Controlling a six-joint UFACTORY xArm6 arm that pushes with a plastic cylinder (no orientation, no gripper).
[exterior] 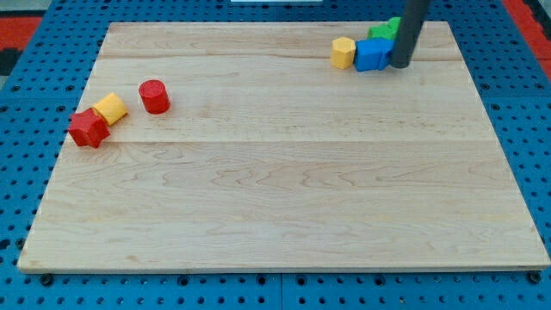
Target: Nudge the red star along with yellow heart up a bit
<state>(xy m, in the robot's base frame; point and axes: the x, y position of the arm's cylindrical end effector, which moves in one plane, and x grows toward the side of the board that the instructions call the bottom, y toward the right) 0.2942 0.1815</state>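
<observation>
The red star [88, 128] lies near the board's left edge. The yellow heart [111, 108] touches it on its upper right. A red cylinder [155, 96] stands a little to the right of the heart, apart from it. My tip [400, 64] is far away at the view's top right, touching the right side of a blue block [372, 54].
At the top right, a yellow block [343, 52] sits against the blue block's left side, and a green block [385, 30] lies behind them, partly hidden by the rod. The wooden board [284, 189] rests on a blue pegboard table.
</observation>
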